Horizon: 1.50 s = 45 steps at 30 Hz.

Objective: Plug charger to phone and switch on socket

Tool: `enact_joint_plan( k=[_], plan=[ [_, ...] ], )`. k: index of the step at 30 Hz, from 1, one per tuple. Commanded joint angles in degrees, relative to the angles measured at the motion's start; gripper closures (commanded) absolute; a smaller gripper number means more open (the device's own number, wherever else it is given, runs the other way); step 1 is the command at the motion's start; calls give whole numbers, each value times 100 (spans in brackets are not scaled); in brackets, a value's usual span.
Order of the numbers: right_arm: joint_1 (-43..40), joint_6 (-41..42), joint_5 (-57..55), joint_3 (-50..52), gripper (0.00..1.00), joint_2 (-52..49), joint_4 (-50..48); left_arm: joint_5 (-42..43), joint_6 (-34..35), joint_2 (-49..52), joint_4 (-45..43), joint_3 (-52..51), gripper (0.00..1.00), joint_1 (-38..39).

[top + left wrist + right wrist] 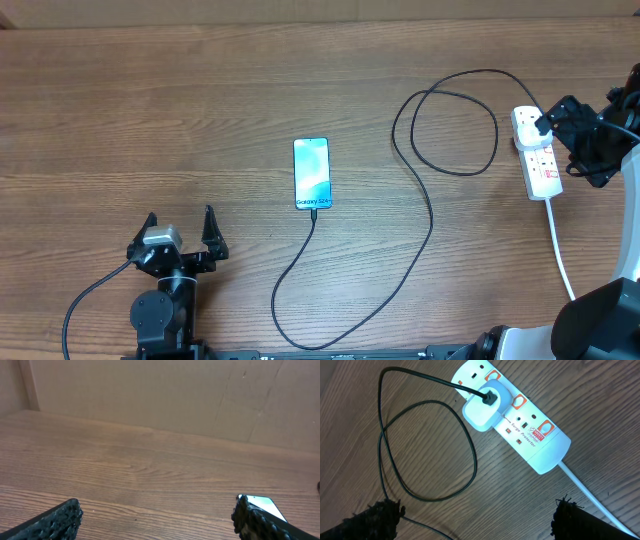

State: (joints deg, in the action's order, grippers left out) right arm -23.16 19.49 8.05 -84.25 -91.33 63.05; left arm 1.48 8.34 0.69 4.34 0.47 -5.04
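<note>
**Socket lies just inside the right end effector, with only its switch left to press**

The socket (540, 445) sits at the far right of the tabletop (200, 100); its long axis runs from the far side toward the robot, with the white cord (557, 240) leaving the near end; in the right wrist view it slants from upper left to lower right. The charger (490, 397) enters a white plug head (480, 415) seated in one outlet; the other outlets in view hold nothing; no bin or tray shows. Red switches (520, 400) line one long edge; I cannot tell whether any is on.

The right end effector (477, 510) hovers just beside the socket, fingers spread wide and holding nothing; the switches lie ahead of it, past the plug head. This arm is much the nearer, so the press probably falls to it.

The cable loops across the tabletop to the phone (311, 172), mid-table, and appears to meet its near short edge. The left end effector (180, 222), also spread and empty, rests well apart at the near left.
</note>
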Motion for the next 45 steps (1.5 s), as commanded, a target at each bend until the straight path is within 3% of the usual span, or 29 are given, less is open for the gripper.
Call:
enact_joint_plan(
  k=[1, 21, 30, 40, 45],
  plan=[
    [31, 24, -52, -96, 0, 94, -13, 87, -153, -48, 7, -15, 0, -63],
    [125, 24, -35, -11, 0, 396, -487, 87, -153, -48, 7, -15, 0, -63],
    [566, 22, -55, 1134, 0, 1770, -1801, 87, -153, -48, 7, -15, 0, -63],
    [1207, 7, -52, 3311, 0, 3886, -3530, 87, -153, -48, 7, -15, 0, -63],
    [1650, -514, -55, 4242, 0, 5018, -4059, 87, -151, -48, 7, -15, 0, -63]
  ],
)
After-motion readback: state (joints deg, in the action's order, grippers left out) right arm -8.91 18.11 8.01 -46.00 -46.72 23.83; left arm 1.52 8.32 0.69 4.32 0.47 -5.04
